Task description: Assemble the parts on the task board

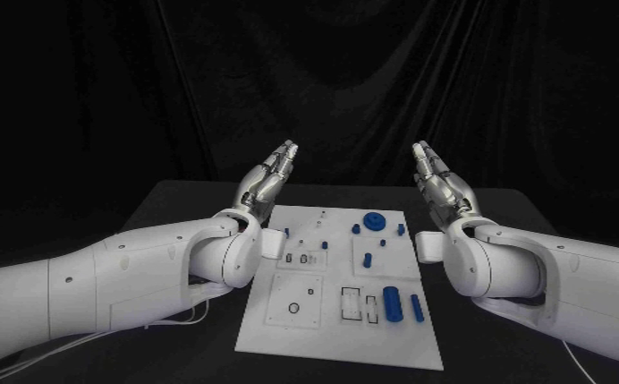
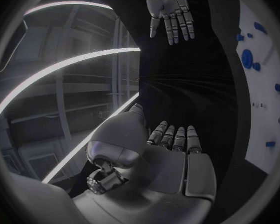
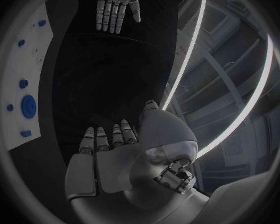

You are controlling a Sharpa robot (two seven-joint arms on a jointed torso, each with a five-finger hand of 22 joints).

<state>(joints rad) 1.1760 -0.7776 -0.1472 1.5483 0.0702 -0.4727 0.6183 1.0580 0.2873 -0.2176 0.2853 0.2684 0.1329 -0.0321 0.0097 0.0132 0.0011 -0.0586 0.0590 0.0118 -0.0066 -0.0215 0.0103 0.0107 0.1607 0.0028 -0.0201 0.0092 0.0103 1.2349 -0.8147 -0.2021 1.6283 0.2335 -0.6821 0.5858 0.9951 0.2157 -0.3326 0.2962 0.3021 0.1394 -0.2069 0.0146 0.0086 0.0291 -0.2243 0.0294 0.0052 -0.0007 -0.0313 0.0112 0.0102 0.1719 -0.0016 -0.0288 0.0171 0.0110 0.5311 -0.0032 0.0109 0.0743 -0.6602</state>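
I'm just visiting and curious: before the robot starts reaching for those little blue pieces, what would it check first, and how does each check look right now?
1. Left hand holds nothing, fingers straight: ok.
2. Right hand holds nothing, fingers straight: ok.
3. Both hands raised beyond the task board, touching nothing: ok.
4. Blue parts lie on the board, such as the round blue part at its far end: ok.
5. Long blue part near the right edge lies unobstructed: ok.
6. Which parts are already seated: cannot tell.

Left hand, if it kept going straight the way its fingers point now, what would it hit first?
Probably nothing: the left hand points forward and somewhat down, above the task board, toward the dark curtain, with nothing visible between, though depth is unclear.
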